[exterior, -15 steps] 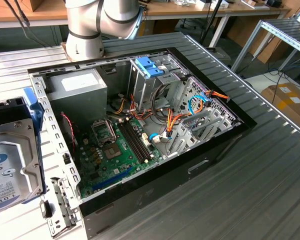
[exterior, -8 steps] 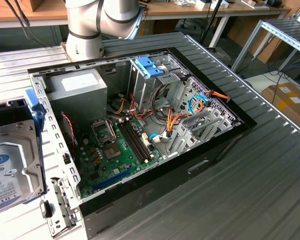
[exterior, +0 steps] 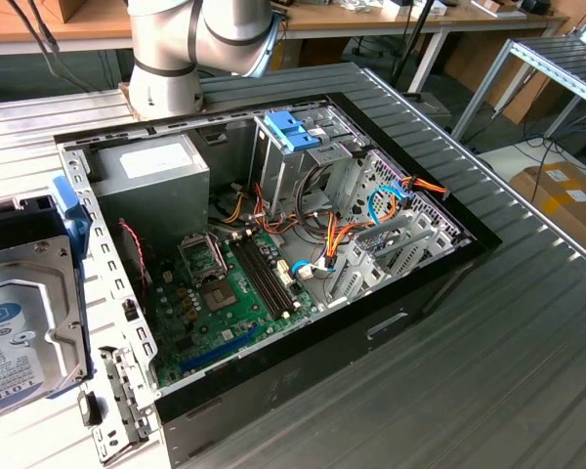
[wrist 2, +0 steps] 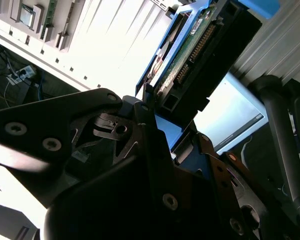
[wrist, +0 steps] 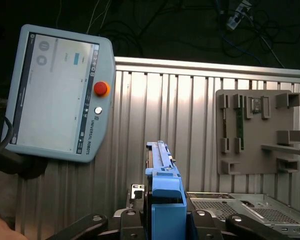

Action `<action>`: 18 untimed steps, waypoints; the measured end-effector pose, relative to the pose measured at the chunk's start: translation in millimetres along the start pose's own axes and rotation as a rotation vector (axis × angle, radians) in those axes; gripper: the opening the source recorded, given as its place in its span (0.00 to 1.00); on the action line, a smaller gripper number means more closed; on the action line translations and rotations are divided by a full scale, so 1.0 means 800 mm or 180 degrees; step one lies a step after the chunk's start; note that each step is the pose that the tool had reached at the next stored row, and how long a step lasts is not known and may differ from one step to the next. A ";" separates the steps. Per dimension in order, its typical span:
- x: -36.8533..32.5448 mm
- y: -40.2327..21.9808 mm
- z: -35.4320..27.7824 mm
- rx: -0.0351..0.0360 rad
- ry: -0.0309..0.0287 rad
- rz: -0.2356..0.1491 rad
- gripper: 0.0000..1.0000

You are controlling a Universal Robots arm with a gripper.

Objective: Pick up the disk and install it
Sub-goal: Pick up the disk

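Note:
The disk (exterior: 20, 332) is a silver-grey metal drive with a white-and-blue label and blue side rails. It sits at the exterior view's left edge, lifted off the ribbed table, just outside the open computer case's (exterior: 371, 327) left wall. In the first wrist view the disk (wrist: 165, 200) stands edge-on, its blue rail clamped between the black fingers (wrist: 135, 220) of my gripper (wrist: 165, 220). The second wrist view shows the disk's (wrist 2: 190, 60) circuit-board underside and connector, with my gripper (wrist 2: 172, 132) shut on it.
Inside the case lie a green motherboard (exterior: 225, 293), a grey power-supply box (exterior: 151, 171), a drive cage with a blue latch (exterior: 293, 127) and loose cables. The arm's base (exterior: 171, 68) stands behind the case. A teach pendant (wrist: 55, 95) is held on a black stand at the table's corner, and a grey fixture plate (wrist: 260, 132) lies on the table.

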State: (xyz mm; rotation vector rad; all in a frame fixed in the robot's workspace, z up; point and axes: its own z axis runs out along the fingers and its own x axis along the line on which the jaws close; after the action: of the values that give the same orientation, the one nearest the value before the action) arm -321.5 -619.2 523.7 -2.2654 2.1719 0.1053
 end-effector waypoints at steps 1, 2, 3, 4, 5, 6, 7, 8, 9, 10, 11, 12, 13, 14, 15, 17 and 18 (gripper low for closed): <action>0.0000 -0.0001 0.0002 0.0000 0.0000 0.0000 0.37; 0.0001 -0.0009 0.0018 0.0000 0.0000 0.0000 0.37; 0.0002 -0.0013 0.0027 0.0000 0.0000 0.0000 0.37; 0.0003 -0.0016 0.0039 0.0000 0.0000 0.0000 0.37; 0.0003 -0.0017 0.0047 0.0000 0.0000 0.0000 0.37; 0.0003 -0.0018 0.0048 0.0000 0.0000 0.0000 0.37; 0.0003 -0.0018 0.0056 0.0000 0.0000 0.0000 0.37; 0.0004 -0.0019 0.0062 0.0000 0.0000 0.0000 0.37; 0.0004 -0.0019 0.0064 0.0000 0.0000 0.0000 0.37; 0.0004 -0.0019 0.0066 0.0000 0.0000 0.0000 0.37; 0.0004 -0.0020 0.0069 0.0000 0.0000 0.0000 0.37; 0.0004 -0.0020 0.0071 0.0000 0.0000 0.0000 0.37; 0.0004 -0.0020 0.0073 0.0000 0.0000 0.0000 0.37; 0.0004 -0.0020 0.0075 0.0000 0.0000 0.0000 0.37; 0.0004 -0.0021 0.0076 0.0000 0.0000 0.0000 0.37; 0.0005 -0.0022 0.0085 0.0000 0.0000 0.0000 0.37; 0.0005 -0.0022 0.0087 0.0000 0.0000 0.0000 0.37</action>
State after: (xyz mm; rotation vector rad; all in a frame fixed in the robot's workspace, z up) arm -320.0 -619.2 516.6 -2.2654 2.1719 0.1053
